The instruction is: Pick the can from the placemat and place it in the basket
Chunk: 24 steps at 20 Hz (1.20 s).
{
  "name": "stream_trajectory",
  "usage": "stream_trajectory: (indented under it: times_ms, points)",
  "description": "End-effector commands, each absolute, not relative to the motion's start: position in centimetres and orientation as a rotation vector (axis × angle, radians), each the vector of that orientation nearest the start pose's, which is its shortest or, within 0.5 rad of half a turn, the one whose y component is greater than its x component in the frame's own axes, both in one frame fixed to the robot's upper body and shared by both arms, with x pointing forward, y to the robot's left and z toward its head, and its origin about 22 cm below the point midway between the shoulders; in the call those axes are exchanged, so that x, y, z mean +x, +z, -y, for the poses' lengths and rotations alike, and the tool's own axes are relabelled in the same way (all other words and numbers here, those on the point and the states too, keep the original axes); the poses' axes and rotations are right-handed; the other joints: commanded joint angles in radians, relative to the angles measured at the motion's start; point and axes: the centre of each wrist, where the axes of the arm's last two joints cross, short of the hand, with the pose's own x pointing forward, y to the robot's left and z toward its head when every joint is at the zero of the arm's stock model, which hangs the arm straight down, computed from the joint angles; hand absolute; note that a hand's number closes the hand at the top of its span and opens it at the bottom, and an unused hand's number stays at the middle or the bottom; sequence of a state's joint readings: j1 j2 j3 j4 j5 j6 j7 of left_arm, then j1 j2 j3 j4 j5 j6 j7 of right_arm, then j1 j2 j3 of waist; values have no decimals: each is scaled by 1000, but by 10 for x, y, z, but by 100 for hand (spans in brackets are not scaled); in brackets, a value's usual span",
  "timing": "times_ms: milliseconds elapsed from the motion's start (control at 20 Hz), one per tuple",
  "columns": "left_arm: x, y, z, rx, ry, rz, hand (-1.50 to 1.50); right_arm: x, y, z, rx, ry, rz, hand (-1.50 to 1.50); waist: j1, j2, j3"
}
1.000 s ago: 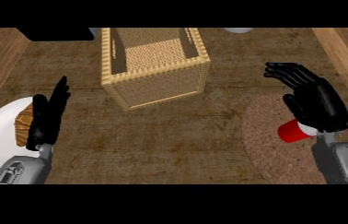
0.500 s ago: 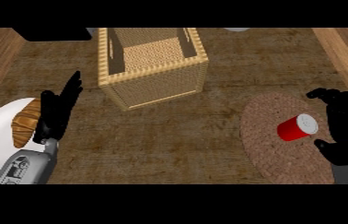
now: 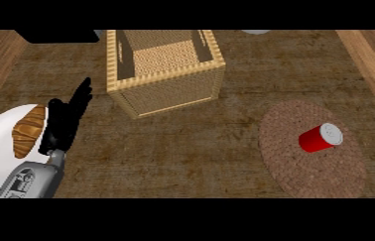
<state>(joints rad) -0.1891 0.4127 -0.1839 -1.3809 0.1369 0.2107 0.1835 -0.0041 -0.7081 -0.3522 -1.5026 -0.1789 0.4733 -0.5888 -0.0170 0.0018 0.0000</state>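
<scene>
Wooden counter (image 3: 198, 150), red can (image 3: 319, 138) on placemat (image 3: 307, 170), well apart from left hand's (image 3: 62, 123) straight, released fingers (image 3: 79, 93).

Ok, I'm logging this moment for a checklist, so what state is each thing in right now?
can: standing upright on the placemat, not held.
placemat: flat on the counter, carrying the can.
basket: upright, open at the top, nothing visible inside.
plate: at the left edge, holding a pastry.
pastry: resting on the plate.
left hand: open, fingers straight, beside the plate.
right hand: out of view.
</scene>
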Motion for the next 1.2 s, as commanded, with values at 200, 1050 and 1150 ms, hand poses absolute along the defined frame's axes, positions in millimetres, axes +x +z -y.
stream_trajectory:
  times_ms: [200,1050,1150]
  points:
    - [296,31,-278,277,-213,1381,0,216,197,492,-192,1140,1655,-150,12,2,0]
    - [298,27,-262,241,-215,1364,0,215,138,510,-202,1066,1665,-150,26,1,1]
    - [294,37,-287,278,-208,1358,0,212,144,512,-244,1061,1676,-150,19,-2,0]
